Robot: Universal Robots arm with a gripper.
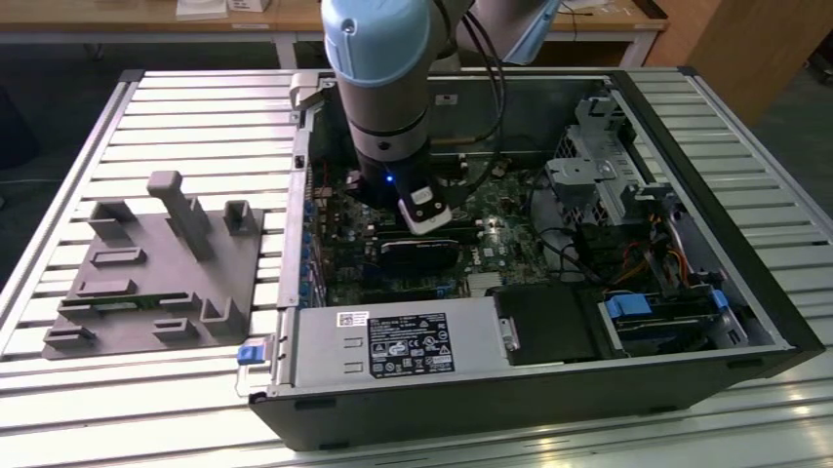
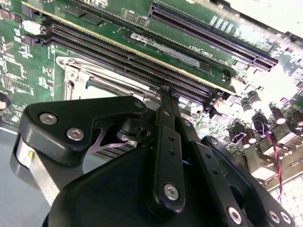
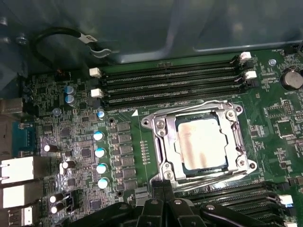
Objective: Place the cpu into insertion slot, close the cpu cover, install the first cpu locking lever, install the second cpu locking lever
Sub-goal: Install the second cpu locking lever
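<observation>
In the second wrist view the tool (image 2: 163, 92) hides most of the insertion slot (image 2: 90, 80).

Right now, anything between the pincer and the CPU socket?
Nothing visible. In the first wrist view the pincer sits just beside the cpu cover, which lies closed over the cpu; bare board between them.

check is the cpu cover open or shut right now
Shut. In the first wrist view the silver cover lies flat around the chip, whose grey top shows through the square cut-out, seated in the socket on the green board.
</observation>
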